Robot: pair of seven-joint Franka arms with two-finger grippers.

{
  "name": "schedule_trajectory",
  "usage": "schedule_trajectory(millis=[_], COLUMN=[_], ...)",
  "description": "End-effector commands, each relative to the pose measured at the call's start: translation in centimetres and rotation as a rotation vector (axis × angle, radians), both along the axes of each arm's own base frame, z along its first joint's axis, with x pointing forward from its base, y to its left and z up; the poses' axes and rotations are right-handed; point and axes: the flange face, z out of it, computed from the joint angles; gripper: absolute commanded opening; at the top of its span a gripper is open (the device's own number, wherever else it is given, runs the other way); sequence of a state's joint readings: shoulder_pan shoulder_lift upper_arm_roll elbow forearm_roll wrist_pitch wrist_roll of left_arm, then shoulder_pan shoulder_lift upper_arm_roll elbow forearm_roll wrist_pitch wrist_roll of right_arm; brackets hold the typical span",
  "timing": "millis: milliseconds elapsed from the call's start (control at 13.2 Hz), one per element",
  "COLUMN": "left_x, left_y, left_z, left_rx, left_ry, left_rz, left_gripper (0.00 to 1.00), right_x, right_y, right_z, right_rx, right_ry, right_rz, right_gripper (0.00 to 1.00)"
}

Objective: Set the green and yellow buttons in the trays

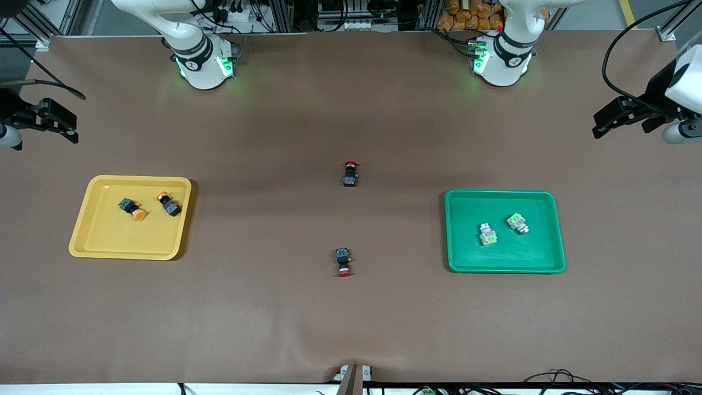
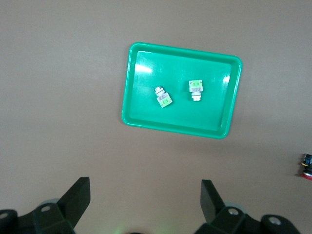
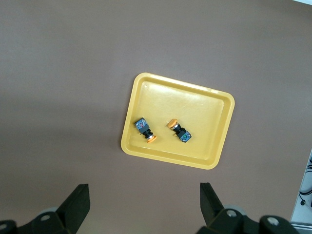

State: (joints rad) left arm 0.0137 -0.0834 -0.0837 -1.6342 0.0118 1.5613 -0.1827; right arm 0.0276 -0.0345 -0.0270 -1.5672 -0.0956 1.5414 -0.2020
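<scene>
Brown table (image 1: 351, 329) | yellow buttons (image 1: 133, 209) in yellow tray (image 1: 109, 241); green buttons (image 1: 487, 234) in green tray (image 1: 504, 263) | left gripper (image 2: 145, 195), right gripper (image 3: 144, 195): fingers apart, empty, parked high | leave red switches (image 1: 344, 261) untouched.

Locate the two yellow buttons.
Front view: both yellow buttons lie side by side in the yellow tray, toward the right arm's end of the table.

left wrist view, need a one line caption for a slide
Open left gripper above the green tray holding two pale-green buttons.
</scene>
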Motion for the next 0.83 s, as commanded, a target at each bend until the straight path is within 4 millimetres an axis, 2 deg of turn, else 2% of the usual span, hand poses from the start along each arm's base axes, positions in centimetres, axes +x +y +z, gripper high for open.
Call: schedule_trajectory(millis=[0,303,759], left_x=[-0.5,-0.6,0.1], left_y=[1.7,0.7,0.4], left_z=[0.5,0.4,0.2], left_rx=[-0.014,-0.007,-0.011], left_ry=[0.013,0.031,0.033], left_rz=[0.013,-0.006,-0.045], left_gripper=[1.00,1.00,1.00], right_x=[-0.5,-0.4,-0.4], right_y=[0.0,-0.3,-0.3], right_z=[0.0,0.0,0.0], right_rx=[0.028,0.028,0.028], right_ry=[-0.008,-0.013,-0.011], right_rz=[-0.023,-0.025,-0.026], right_gripper=[1.00,1.00,1.00])
